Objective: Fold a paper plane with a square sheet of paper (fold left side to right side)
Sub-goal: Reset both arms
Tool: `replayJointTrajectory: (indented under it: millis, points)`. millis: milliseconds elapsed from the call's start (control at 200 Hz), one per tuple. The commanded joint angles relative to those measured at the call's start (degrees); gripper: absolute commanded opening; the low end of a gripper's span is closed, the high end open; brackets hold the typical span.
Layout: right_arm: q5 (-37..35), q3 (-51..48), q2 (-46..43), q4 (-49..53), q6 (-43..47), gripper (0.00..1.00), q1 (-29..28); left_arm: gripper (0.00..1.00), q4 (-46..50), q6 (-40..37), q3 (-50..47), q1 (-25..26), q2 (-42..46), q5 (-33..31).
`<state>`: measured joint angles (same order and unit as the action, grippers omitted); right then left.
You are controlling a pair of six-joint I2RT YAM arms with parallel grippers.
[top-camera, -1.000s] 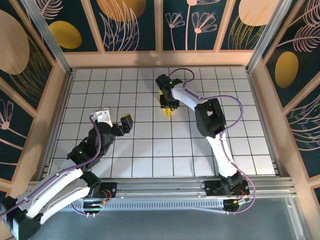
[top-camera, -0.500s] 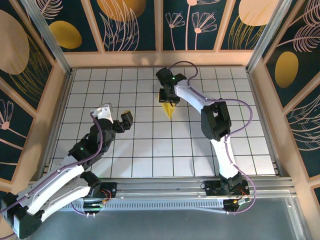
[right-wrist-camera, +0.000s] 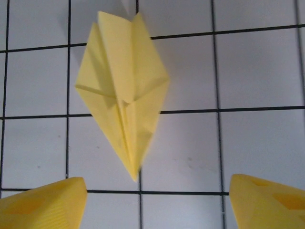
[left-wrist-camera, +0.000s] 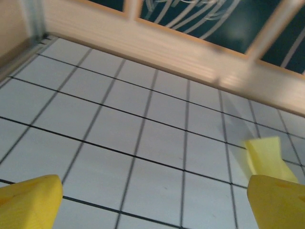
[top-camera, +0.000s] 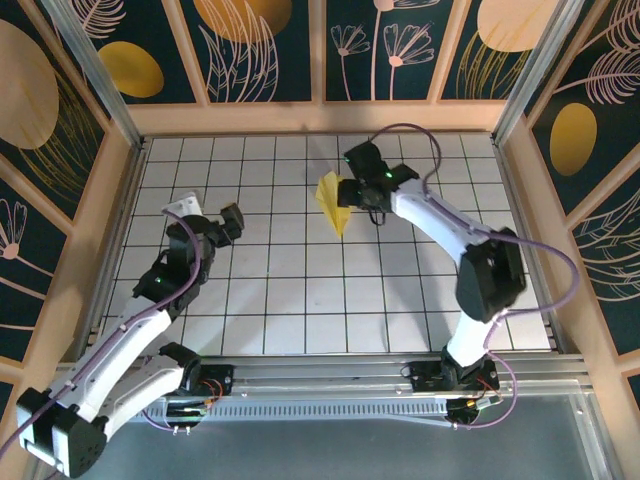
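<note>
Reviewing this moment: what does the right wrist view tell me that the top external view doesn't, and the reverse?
Right wrist: the creases of the paper plane up close, with flaps meeting along a centre fold and its nose pointing toward the open right gripper, which is clear of it. Top external: the left gripper, open and well to the left of the paper, plus the patterned walls. Both: the yellow plane lying ungripped on the grid table.

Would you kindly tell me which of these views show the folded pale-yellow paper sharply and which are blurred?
Right wrist view: the creased pale-yellow paper dart is crisp, creases readable, only its lower tip slightly soft. Top external view: evenly lit and sharp, though the dart is small. Left wrist view: smeared throughout, the dart a blurry patch near the right edge.
</note>
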<state>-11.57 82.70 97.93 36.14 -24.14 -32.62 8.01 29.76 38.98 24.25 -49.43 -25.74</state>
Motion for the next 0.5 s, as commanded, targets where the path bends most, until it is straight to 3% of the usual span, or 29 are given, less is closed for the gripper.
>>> replayJointTrajectory:
  millis: [0, 90, 245, 385, 495]
  points:
    - [-3.5, -10.3, -9.9, -10.0, 0.8, 0.83, 3.5, 0.99, -2.2, -1.1, 0.5, -6.1, -1.0, 5.5]
    - [-4.4, -19.4, -17.2, -15.6, 2.4, 0.88, 6.3, 0.99, -5.0, -1.7, -0.5, -10.4, -2.0, 5.8]
    - [-6.0, -33.0, -28.1, -25.9, 6.0, 0.99, 12.0, 0.99, -13.8, -6.0, -3.5, -12.7, -4.3, -1.3]
    - [-8.2, -44.6, -35.7, -36.6, 8.4, 0.99, 17.6, 0.99, -28.0, -10.6, -9.7, -13.0, -5.2, -9.8]
    - [-7.0, -52.1, -39.3, -44.5, 9.9, 0.99, 22.7, 0.99, -36.5, -12.9, -14.0, -13.5, -6.0, -13.0]
